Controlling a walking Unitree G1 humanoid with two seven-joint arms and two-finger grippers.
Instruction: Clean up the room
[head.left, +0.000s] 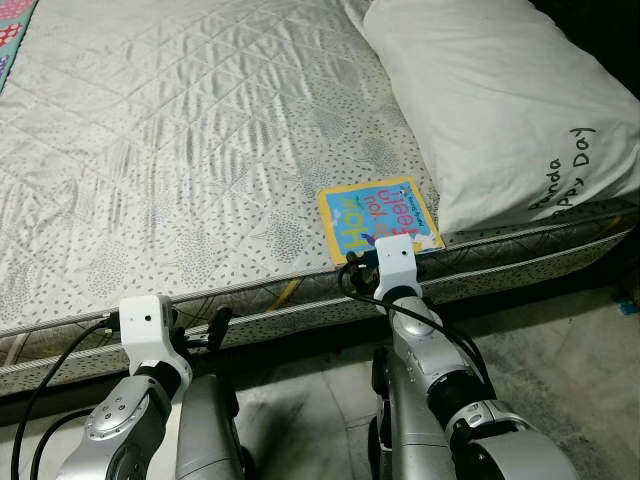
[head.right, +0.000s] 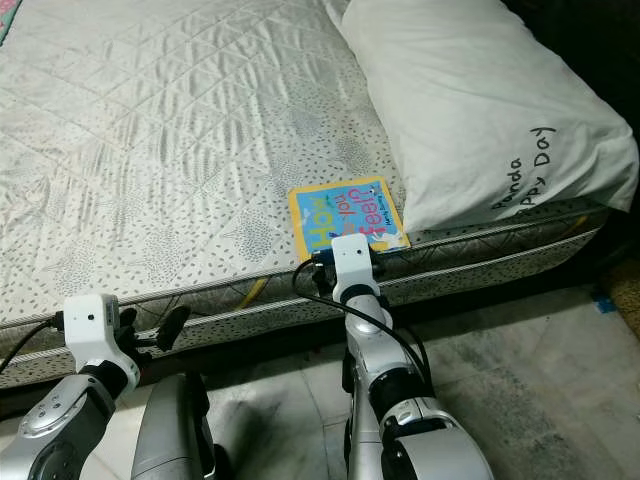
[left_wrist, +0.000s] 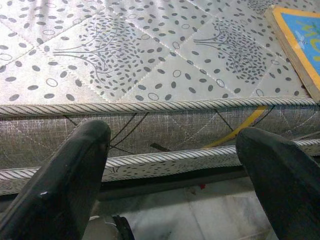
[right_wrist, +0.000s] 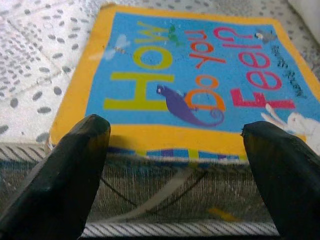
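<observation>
Book (head.left: 378, 221) flat at the mattress (head.left: 200, 150) edge, at 7 o'clock of the pillow (head.left: 500, 100), right gripper (right_wrist: 175, 165) just before it, jaws apart, left gripper (left_wrist: 175, 170) at 9 o'clock, jaws apart, facing the mattress side

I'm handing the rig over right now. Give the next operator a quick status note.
Right end effector: open, lined up at the near edge of the children's book, not gripping.
Left end effector: open, idle, facing the mattress side.
The book lies flat at the mattress edge, next to the pillow.
Done: approach to the book.
Left: grasp the book, lift it, put it away.
</observation>
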